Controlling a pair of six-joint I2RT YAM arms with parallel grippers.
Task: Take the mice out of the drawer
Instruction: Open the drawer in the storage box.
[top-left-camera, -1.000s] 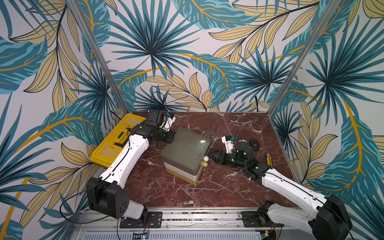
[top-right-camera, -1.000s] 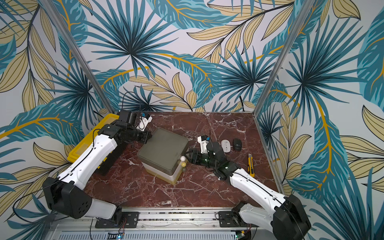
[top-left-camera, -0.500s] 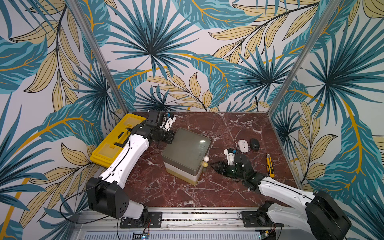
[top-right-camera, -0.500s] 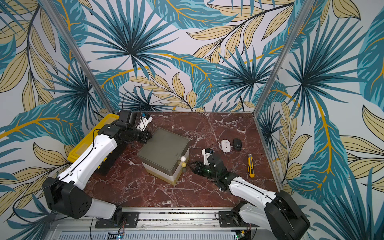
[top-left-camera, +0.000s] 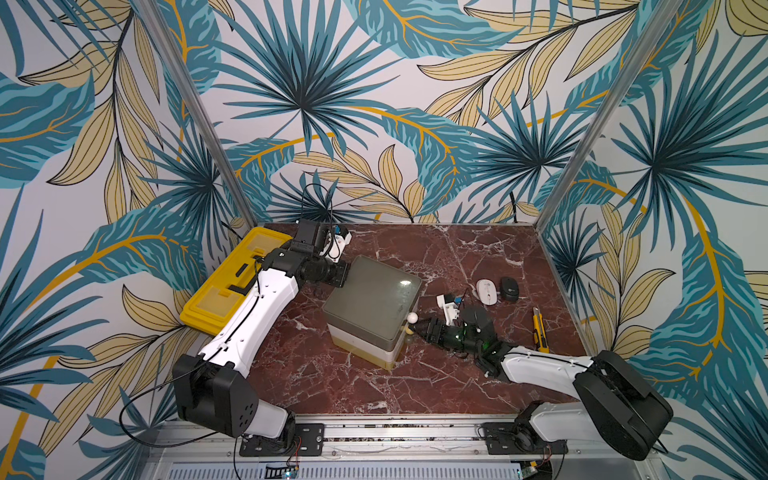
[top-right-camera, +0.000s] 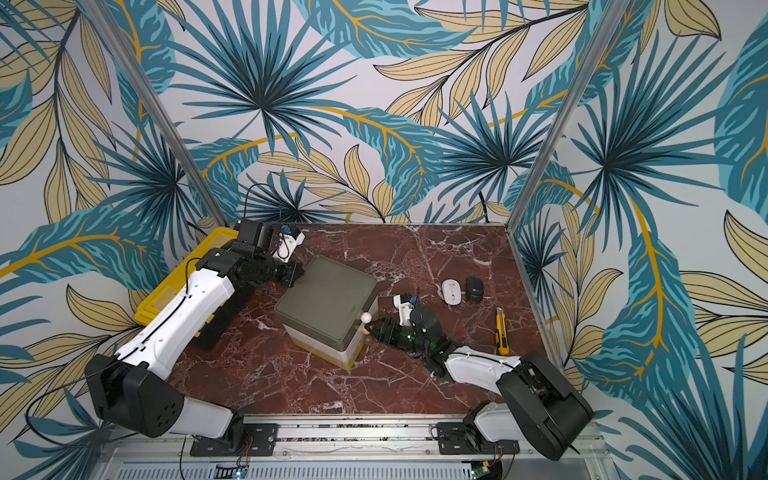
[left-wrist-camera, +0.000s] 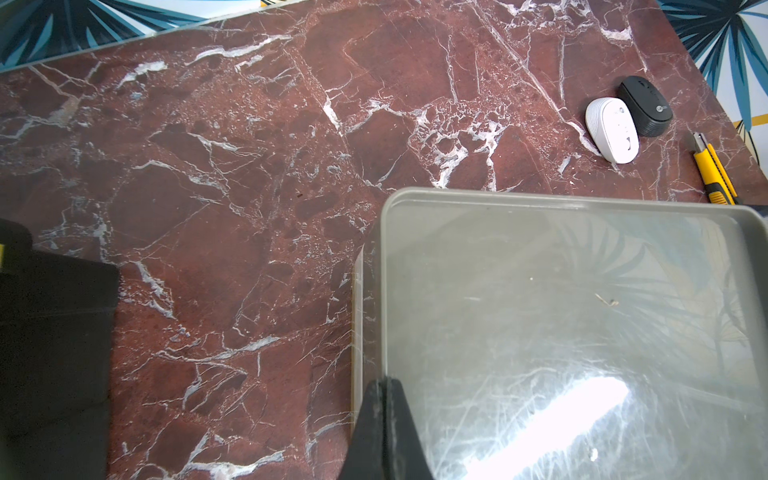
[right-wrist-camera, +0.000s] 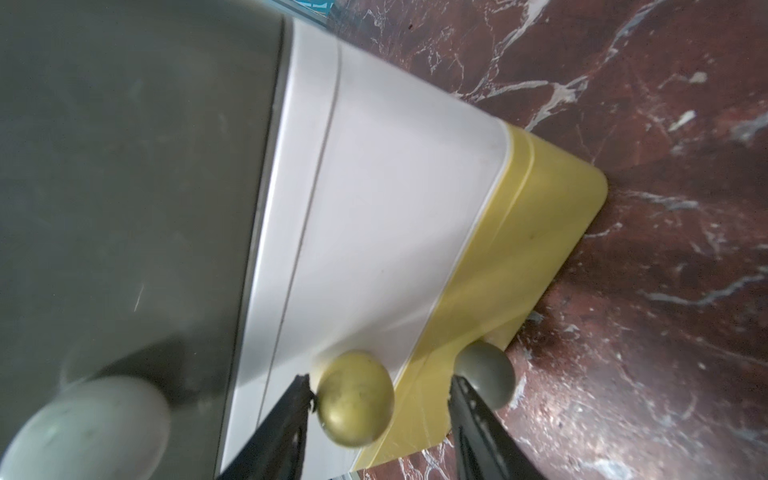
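Right gripper (right-wrist-camera: 380, 384) spread around yellow knob (right-wrist-camera: 355, 399), lower centre; left gripper (left-wrist-camera: 384, 399) pressed together at drawer unit (top-left-camera: 370, 307) top edge; white mouse (top-left-camera: 486, 291) and black mouse (top-left-camera: 509, 288) side by side, centre right.

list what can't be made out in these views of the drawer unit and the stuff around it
Drawer contents: every view; the drawer unit has its drawers shut, and nothing shows through.
Left tool: top views, tips hidden by its own wrist; left wrist view shows only the shut tips.
Utility knife: left wrist view, handle end hidden behind the unit's lid.
White knob: right wrist view, blurred and cut by the edge.
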